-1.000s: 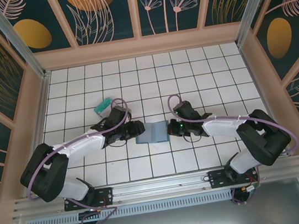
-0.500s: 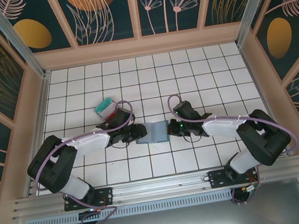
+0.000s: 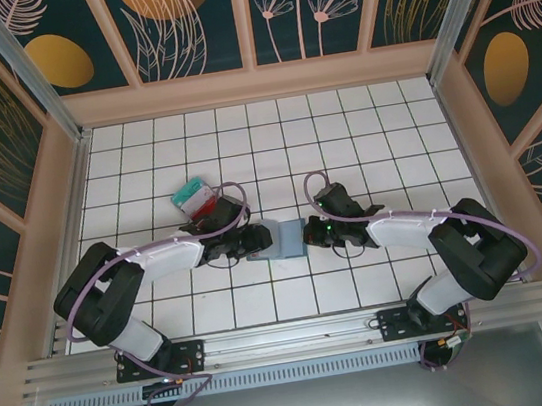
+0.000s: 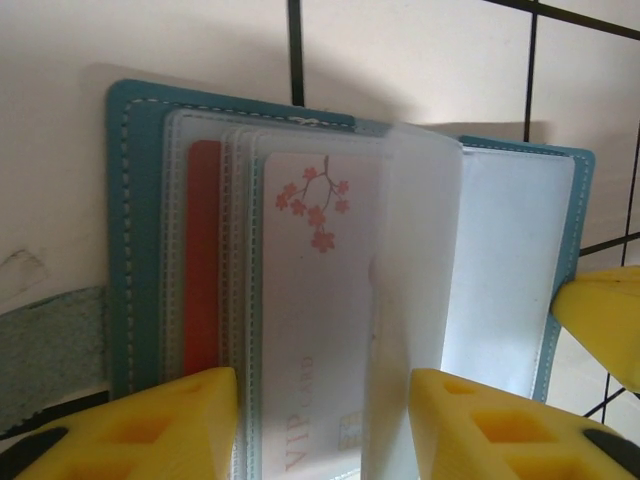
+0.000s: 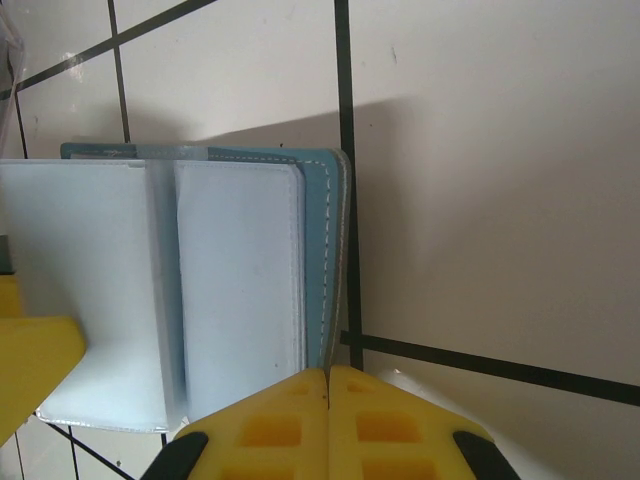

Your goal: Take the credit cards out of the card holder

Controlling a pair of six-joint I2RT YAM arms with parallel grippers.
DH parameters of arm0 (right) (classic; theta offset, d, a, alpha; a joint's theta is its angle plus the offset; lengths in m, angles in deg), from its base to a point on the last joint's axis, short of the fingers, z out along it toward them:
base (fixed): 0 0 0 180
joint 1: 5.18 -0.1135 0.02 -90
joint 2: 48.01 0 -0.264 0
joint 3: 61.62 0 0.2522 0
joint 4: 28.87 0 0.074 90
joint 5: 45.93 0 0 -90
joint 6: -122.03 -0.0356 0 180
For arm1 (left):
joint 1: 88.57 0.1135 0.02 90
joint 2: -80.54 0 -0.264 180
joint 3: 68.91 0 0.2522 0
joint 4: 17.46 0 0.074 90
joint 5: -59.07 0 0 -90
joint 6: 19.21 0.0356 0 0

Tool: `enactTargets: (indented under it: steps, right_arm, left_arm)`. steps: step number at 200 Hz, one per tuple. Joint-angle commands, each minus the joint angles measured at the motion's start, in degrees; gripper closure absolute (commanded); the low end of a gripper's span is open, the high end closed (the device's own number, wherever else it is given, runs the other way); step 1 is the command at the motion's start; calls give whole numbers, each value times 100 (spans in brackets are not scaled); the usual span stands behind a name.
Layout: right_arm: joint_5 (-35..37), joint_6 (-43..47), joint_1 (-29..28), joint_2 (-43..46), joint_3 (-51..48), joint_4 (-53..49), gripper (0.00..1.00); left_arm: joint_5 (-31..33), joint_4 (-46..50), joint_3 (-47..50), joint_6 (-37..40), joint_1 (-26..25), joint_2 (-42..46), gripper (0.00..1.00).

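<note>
The card holder [image 3: 281, 240] lies open on the white-tiled counter [image 3: 342, 132], just below the centre of the overhead frame, between two robot arms. The left gripper [image 4: 320, 400], jaws spread, straddles the clear sleeves [image 4: 425, 250] on the holder's left half, where a blossom-printed card [image 4: 320, 290] and a red card [image 4: 205, 260] sit tucked in. The right gripper [image 5: 328, 385], fingers pressed together, touches the holder's opposite edge. Whether it nips the cover or merely pins it cannot be told. A loose red and teal stack of credit cards [image 3: 194, 194] sits to the upper left, well apart from the holder.

The cards look light, stiff and slick, likely to slide out cleanly once an exposed short edge is pinched. The sleeves are thin, floppy film that could buckle or drag along, so the soft holder probably needs pinning while a card is drawn out.

Against a second earlier, the left arm has swung in toward the centre. Its gripper has moved slightly further over the holder's left edge, uncovering the stack's red. The right arm and holder have not shifted.
</note>
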Motion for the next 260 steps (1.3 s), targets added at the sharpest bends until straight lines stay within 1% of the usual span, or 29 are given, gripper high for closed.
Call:
enactTargets:
  steps: [1,29,41,70,89,127,152,169,187,241,260]
  right_arm:
    - [-37,7,-96,-60,-45,150,100]
    - [-30,-2,-107,-66,-45,152,100]
    - [-29,-11,-109,-71,-45,148,100]
    - [-31,-12,-118,-74,-45,161,100]
    - [-35,-12,-118,-84,-44,147,100]
    - [-29,-3,-127,-74,-34,138,100]
    - [-37,20,-127,-94,-27,125,100]
    - [-37,29,-127,-100,-10,114,100]
    - [-37,44,-122,-120,3,100,100]
    - [-37,32,-127,-138,19,101,100]
    - [-46,38,-127,-153,17,105,100]
  left_arm:
    - [-253,-160,-180,102,-113,-95,49]
    - [-225,-139,-180,112,-135,-78,47]
    - [-226,-142,-171,120,-137,-61,41]
    - [-177,-106,-168,133,-138,0,35]
    - [149,186,-253,196,-138,83,35]
    - [847,727,-438,296,-136,348,38]
    - [1033,813,-522,305,-137,393,38]
    - [954,759,-544,305,-138,324,39]
    - [727,648,-531,294,-139,169,40]
    - [705,666,-505,303,-132,-92,40]
    - [608,608,-470,307,-133,-156,40]
